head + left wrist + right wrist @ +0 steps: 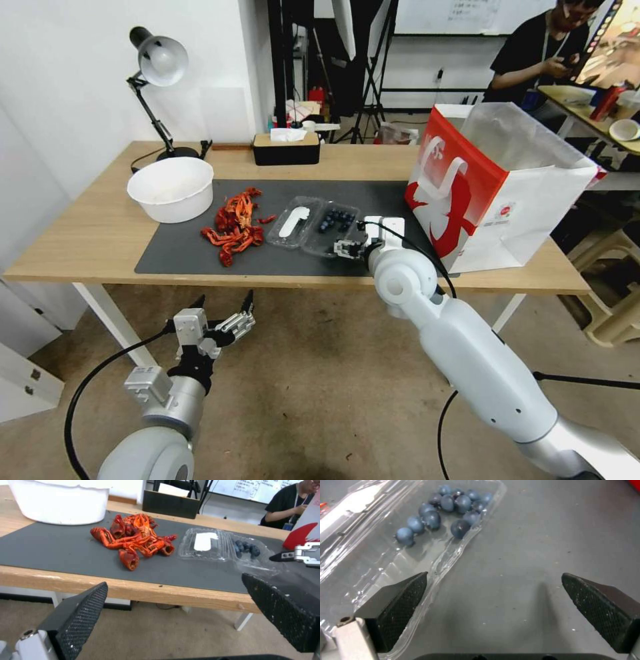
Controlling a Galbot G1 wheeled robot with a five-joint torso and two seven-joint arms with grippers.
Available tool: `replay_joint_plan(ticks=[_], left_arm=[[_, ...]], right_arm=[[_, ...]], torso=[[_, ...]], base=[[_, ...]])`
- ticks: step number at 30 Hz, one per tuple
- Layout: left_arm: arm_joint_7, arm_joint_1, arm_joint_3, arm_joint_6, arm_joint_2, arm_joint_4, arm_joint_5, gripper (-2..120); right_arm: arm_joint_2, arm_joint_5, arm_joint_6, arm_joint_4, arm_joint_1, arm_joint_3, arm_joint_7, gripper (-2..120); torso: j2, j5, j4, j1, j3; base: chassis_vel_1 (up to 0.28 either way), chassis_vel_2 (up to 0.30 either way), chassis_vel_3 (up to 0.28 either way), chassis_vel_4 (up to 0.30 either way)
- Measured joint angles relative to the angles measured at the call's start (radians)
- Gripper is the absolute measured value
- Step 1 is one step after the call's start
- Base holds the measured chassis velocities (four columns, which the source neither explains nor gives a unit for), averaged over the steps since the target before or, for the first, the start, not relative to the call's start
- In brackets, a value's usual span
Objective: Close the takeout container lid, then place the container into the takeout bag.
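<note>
1. Landmark was the dark mat (200,257) on the wooden table (87,233). The takeout container (313,227) lay near the mat's middle, splayed flat open, both halves on the mat.
2. The lid (294,222), the half with the white spoon-shaped mark, sat on the side toward the crayfish pile (235,227). The blueberries (335,219) sat in the half toward the takeout bag (493,200).
3. The bag stood upright on the mat's far right corner, hanging off it onto bare wood, clear liner sticking up, mouth open.
4. Our right gripper (348,249) was low over the mat's front part, at the near corner of the blueberry half. Jaws were spread wide and held nothing. In the right wrist view one finger (398,605) overlapped the tray's clear rim, the other was over bare mat; we couldn't tell whether it touched.
5. Our left gripper (223,320) hung off the mat, in front of and above the table edge, jaws wide, nothing held.
6. Our read: step one, closing the lid, not yet done; right arm was at the approach stage.
7. Next move, as we judged it: get under or onto the lid's free edge, fold it over the hinge onto the berries, press until it snaps. Thin plastic would likely flex and slide, so the berry half probably needed holding down.
</note>
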Motion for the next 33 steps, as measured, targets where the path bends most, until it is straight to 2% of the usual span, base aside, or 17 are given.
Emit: replay_joint_plan(ticks=[22,33], left_arm=[[0.000,-0.001,0.003,-0.011,-0.003,0.008,0.003,100],[-0.001,-0.001,0.005,-0.012,-0.005,0.009,0.004,100]], right_arm=[[-0.072,0.011,0.000,0.002,0.023,0.006,-0.019,100],[-0.087,-0.022,0.000,0.006,0.004,0.035,-0.073,100]], torso=[[0.000,0.0000,0.0000,0.000,0.000],[0.000,0.0000,-0.0001,0.000,0.000]], base=[[0.000,0.000,0.000,0.000],[0.000,0.000,0.000,0.000]])
